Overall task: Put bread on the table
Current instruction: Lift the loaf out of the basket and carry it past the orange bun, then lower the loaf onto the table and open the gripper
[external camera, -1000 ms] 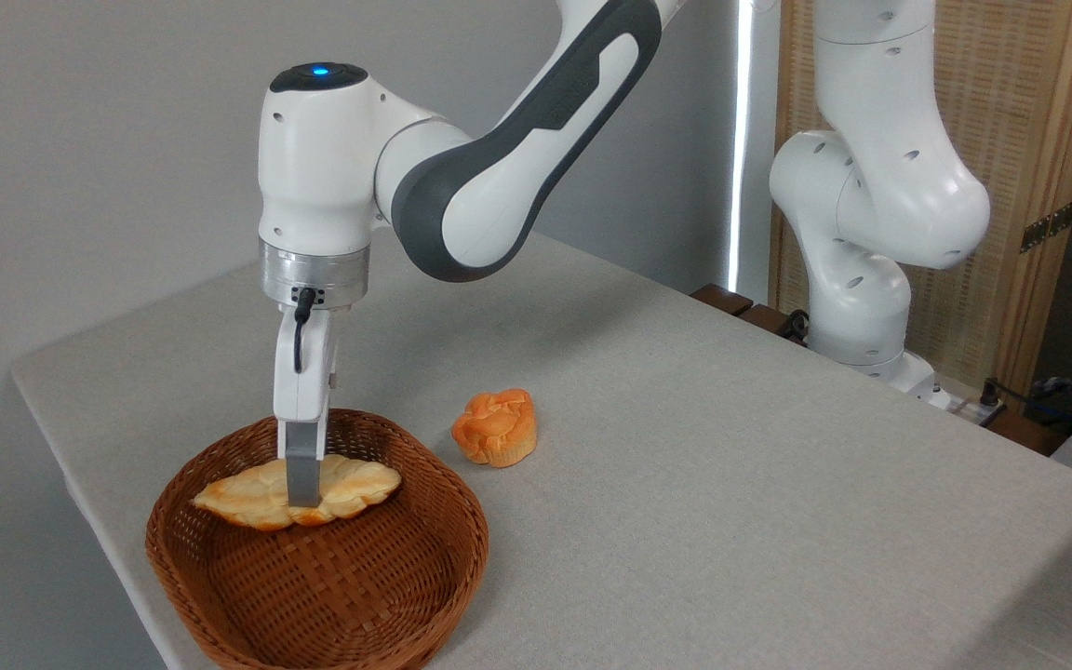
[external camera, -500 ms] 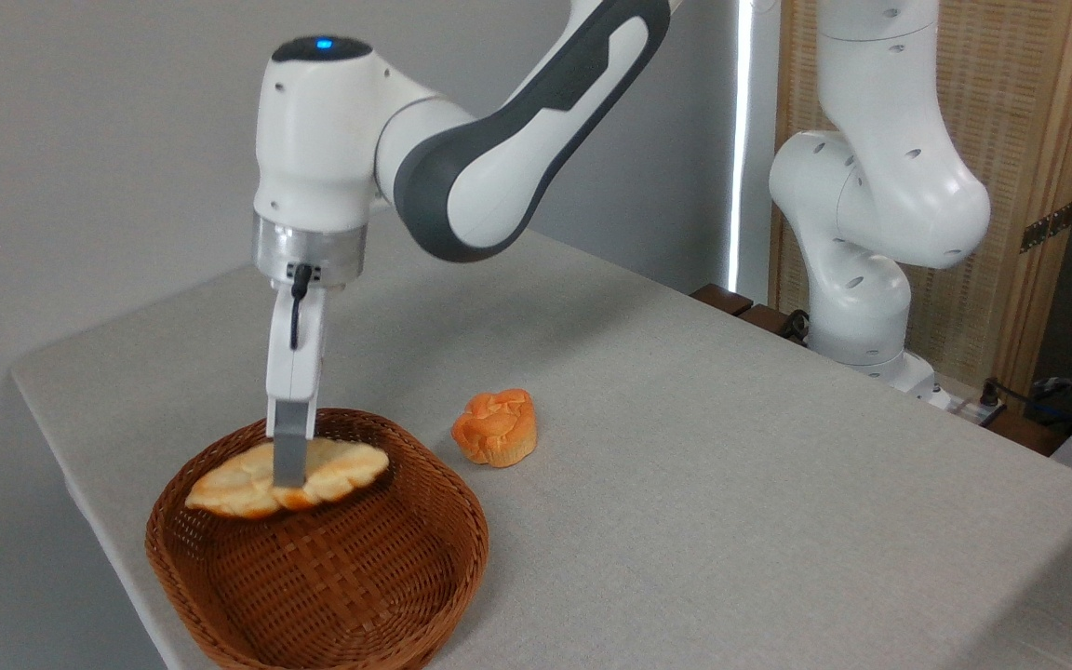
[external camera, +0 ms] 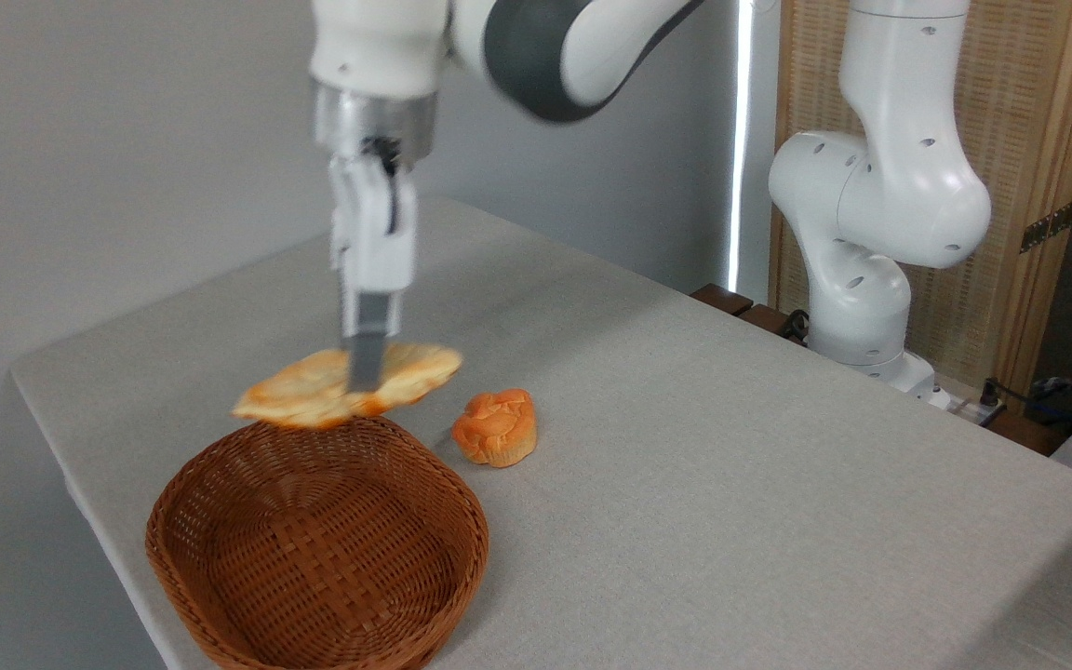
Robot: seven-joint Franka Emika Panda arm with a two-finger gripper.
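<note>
The pincer [external camera: 364, 377] grips the bread [external camera: 347, 387] around its middle and holds it in the air, over the back rim of the basket [external camera: 317, 549]. The bread is long and flat with pointy ends, golden orange with pale spots, and looks a bit blurry. The basket is round, brown and woven. A small orange bun [external camera: 495, 427] with a bumpy top sits on the worktop [external camera: 731, 484] just beside the basket. The worktop is grey and cloth-like, with round corners.
</note>
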